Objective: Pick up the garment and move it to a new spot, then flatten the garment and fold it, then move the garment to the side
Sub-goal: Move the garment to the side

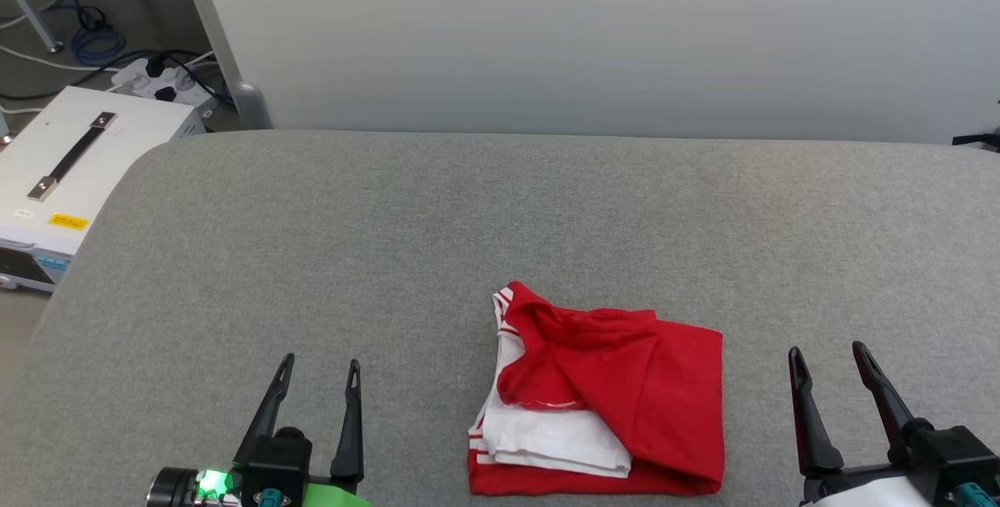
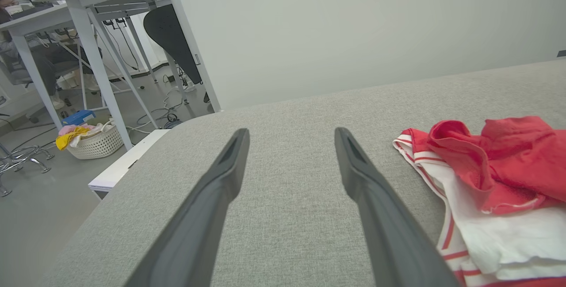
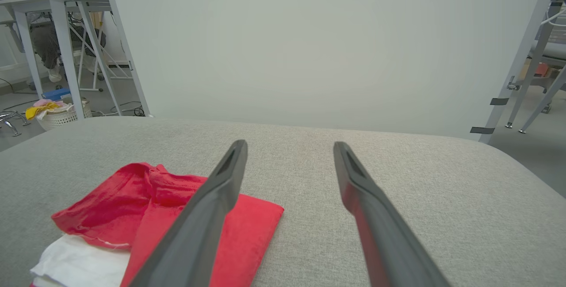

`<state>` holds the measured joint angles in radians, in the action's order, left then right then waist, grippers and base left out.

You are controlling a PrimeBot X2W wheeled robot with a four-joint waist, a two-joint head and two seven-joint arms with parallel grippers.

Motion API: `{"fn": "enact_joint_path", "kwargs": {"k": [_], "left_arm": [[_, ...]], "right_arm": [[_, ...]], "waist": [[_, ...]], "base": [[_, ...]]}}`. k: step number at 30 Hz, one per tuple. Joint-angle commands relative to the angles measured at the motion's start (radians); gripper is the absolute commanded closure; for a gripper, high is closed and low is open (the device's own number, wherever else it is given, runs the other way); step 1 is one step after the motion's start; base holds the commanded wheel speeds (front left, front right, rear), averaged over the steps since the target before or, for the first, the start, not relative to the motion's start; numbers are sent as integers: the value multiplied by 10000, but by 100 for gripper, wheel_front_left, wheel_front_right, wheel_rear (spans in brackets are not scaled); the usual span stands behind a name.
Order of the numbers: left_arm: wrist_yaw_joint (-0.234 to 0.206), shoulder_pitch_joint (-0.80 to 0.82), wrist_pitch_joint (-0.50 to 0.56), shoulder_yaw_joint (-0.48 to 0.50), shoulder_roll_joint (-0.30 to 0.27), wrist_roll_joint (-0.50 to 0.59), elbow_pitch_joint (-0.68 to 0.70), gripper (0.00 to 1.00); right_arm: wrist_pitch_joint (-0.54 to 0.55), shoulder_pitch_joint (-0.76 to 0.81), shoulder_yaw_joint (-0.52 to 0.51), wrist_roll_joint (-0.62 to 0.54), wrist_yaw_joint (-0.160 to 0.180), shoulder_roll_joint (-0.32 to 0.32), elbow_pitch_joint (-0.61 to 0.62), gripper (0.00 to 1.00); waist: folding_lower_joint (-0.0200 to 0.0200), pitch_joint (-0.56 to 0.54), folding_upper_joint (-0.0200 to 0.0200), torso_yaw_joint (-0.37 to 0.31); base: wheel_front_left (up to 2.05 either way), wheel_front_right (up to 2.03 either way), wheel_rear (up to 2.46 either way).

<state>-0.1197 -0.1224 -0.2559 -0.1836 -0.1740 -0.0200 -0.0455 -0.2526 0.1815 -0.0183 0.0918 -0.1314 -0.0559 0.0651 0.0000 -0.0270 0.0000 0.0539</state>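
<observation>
Grey woven fabric covers the broad worktop, which has rounded corners; behind its far edge stands a plain pale wall panel. On the worktop, close to the near edge and a little right of the middle, lies the garment — a red jersey folded into a rough rectangle. Its red layer is draped loosely over white sleeve layers, and red-and-white striped trim shows along its left side. The top layer is wrinkled, not quite flat. On the floor to the left of the worktop sits a white case with a black carrying handle. The left pincer and the right pincer are at either side of the garment, both released with fingers spread wide, grasping nothing and touching no cloth — the garment is nearer to the right one. In the left wrist view a white woven basket with yellow and pink cloth stands on the floor. A white power strip lies beyond the case.
</observation>
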Motion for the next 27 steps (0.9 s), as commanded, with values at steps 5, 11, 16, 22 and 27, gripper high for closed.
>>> {"fn": "enact_joint_path", "kwargs": {"k": [5,11,16,22,27], "left_arm": [[18,-17,-59,10,-62,-47,73,0],[91,326,-59,-85,2,-22,72,0],[163,618,-59,-128,28,-22,46,0],[205,865,-59,-126,46,-27,-10,0],[223,978,-59,-165,85,-6,-11,0]], "right_arm": [[-91,-458,-43,-84,7,-160,2,0],[397,-2053,-389,466,7,-1200,192,0],[2047,-3428,-171,1603,7,-2361,423,0],[4810,-4591,535,3677,7,-3526,360,0],[7053,-4819,1287,5011,7,-4180,112,0]], "waist": [[0,172,0,5],[0,572,0,86],[0,929,0,188],[0,1179,0,301],[0,1330,0,383]], "base": [[0,0,0],[0,0,0],[0,0,0],[0,0,0],[0,0,0]]}}
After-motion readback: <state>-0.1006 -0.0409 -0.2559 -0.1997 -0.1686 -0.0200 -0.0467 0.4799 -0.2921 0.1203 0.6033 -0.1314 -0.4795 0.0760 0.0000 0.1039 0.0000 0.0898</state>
